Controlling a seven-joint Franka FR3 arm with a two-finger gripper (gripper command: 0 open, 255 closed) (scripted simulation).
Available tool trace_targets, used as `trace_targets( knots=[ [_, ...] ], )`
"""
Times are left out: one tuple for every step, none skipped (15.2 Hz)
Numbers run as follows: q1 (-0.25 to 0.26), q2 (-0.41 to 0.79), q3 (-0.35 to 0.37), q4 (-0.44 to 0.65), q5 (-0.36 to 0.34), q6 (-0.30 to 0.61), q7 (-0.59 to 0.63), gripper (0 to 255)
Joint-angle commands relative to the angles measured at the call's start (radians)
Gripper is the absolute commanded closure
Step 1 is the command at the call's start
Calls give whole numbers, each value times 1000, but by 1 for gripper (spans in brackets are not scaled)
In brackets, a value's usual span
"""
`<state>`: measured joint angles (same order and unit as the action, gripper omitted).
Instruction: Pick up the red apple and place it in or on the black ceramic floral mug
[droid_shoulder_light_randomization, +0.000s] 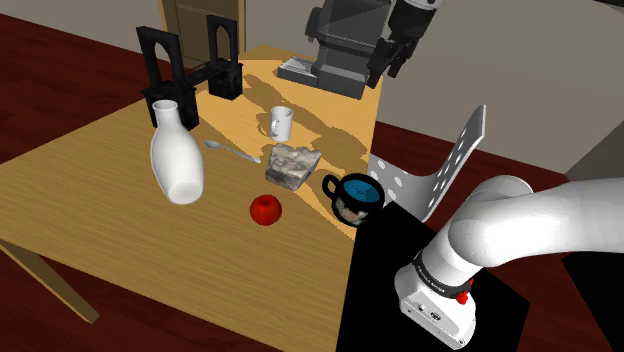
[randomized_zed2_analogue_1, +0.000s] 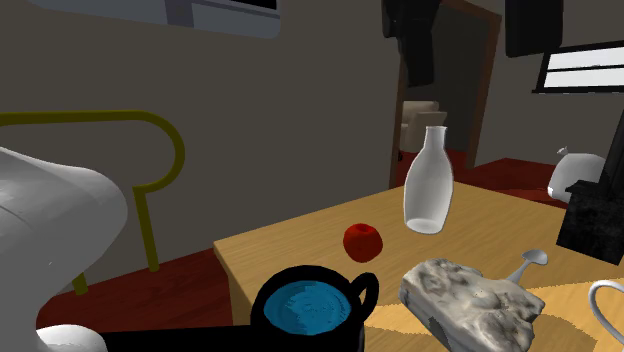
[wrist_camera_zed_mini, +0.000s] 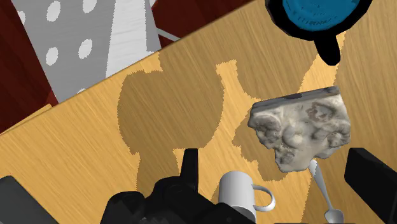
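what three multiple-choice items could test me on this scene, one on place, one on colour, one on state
1. Where is the apple?
A on the table, apart from the mug
B inside the mug
C held in the air

2. What colour is the mug's inside?
A white
B blue
C red

3. How does the gripper stand?
A shut on the apple
B shut on nothing
C open

Answers:
1 A: in the shoulder view the apple lies on the tabletop, with a gap between it and the mug.
2 B: the second exterior view looks down into a blue inside.
3 C: in the wrist view the fingers stand far apart with nothing between them.
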<state>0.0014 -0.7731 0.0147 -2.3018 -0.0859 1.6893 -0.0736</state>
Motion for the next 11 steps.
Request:
trace_targets(
  knots=[
    [0,0,0,0,0,0,0,0],
    [8,9,9,-16,12,14,10,0],
    [15,18,19,-31,24,28,20,0],
    [23,28,29,-45,37,42,30,0],
    [32,39,38,-58,49,57,40,0],
    [40,51,48,-71,62,72,50,0],
    [48,64,58,-83,75,87,59,0],
    [57,77,68,-95,87,103,69,0],
    [66,91,78,-105,100,119,78,0],
    [75,106,88,-115,113,135,87,0],
    [84,122,98,-124,127,151,96,0]
  ],
)
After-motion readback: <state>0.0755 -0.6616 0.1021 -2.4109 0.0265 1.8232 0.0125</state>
